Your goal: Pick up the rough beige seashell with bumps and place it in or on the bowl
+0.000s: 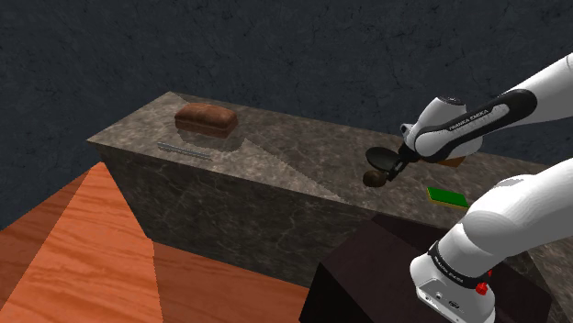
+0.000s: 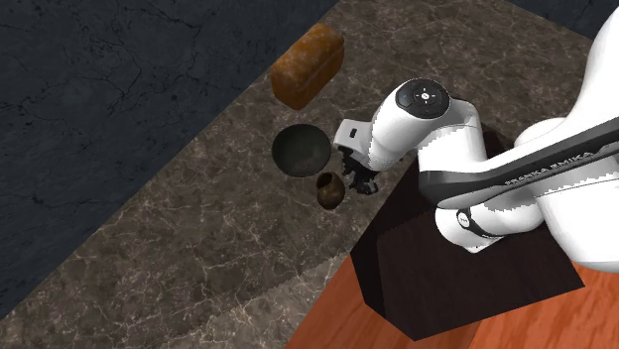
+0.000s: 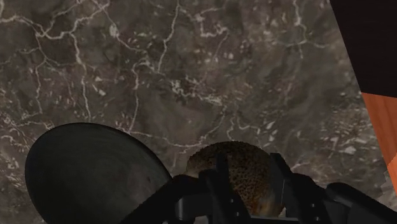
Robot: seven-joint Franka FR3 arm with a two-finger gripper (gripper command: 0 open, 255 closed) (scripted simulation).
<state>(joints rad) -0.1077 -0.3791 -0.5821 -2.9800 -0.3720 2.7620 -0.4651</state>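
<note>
A rough brown-beige seashell [image 3: 236, 160] with a bumpy surface sits between my two black fingers, which press against its sides. My gripper [image 3: 249, 186] is shut on it. In the shoulder view the seashell [image 1: 374, 179] is at the dark marble counter [image 1: 275, 165], right under my gripper [image 1: 385, 170]. A dark round bowl [image 3: 95, 172] stands close beside the shell. In the second exterior view the bowl [image 2: 301, 151] lies just beyond the seashell [image 2: 328, 192], on the side away from the stand, with my gripper [image 2: 351, 182] over the shell.
A brown bread loaf [image 1: 207, 119] lies at the far end of the counter, with a thin grey utensil [image 1: 184, 149] near it. A flat green object [image 1: 447, 196] lies near the arm. The dark stand [image 2: 466, 278] adjoins the counter; wooden floor [image 1: 83, 248] lies below.
</note>
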